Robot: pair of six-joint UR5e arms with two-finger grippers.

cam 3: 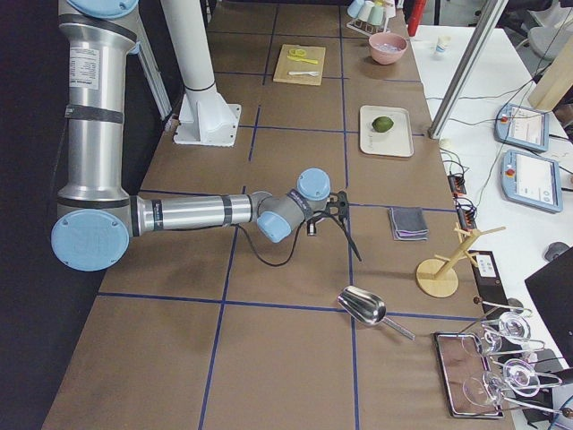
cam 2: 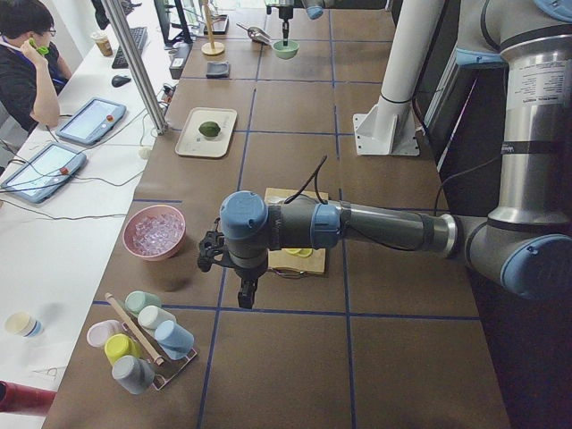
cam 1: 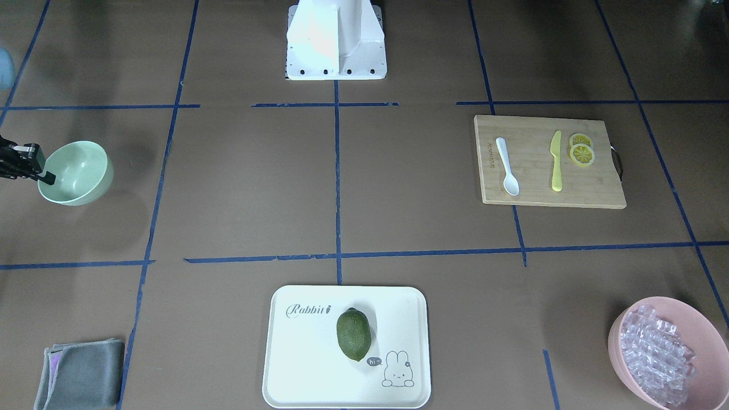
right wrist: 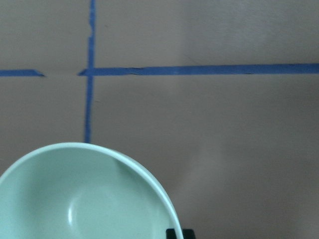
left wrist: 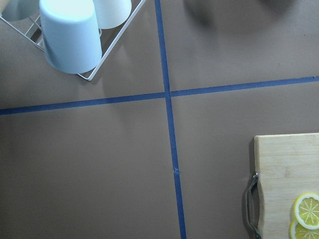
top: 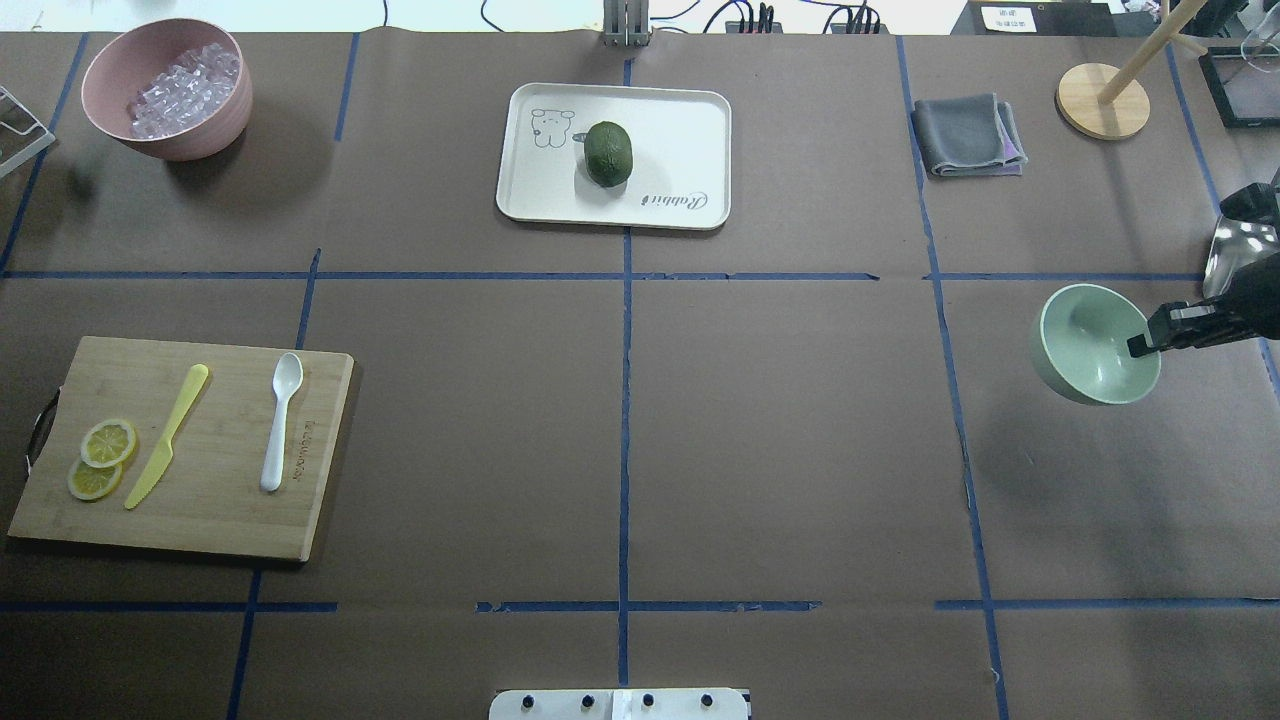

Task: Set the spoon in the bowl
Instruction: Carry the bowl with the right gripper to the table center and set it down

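Observation:
The white spoon (top: pixel 280 420) lies on a wooden cutting board (top: pixel 200 520) at the robot's left, scoop toward the far side; it also shows in the front view (cam 1: pixel 507 166). The mint-green bowl (top: pixel 1090 345) is at the far right, tilted, with its shadow offset on the table. My right gripper (top: pixel 1140 345) is shut on the bowl's rim, as the front view (cam 1: pixel 48 177) also shows. The right wrist view shows the bowl (right wrist: pixel 84 199) close below. My left gripper (cam 2: pixel 243 290) hangs over the table beyond the board's end; I cannot tell whether it is open.
A yellow knife (top: pixel 165 435) and lemon slices (top: pixel 100 460) share the board. A pink bowl of clear cubes (top: pixel 165 90) stands far left. A white tray (top: pixel 690 120) holds a green fruit (top: pixel 608 153). A grey cloth (top: pixel 965 135), wooden stand (top: pixel 1102 100) and cup rack (left wrist: pixel 75 35) are nearby.

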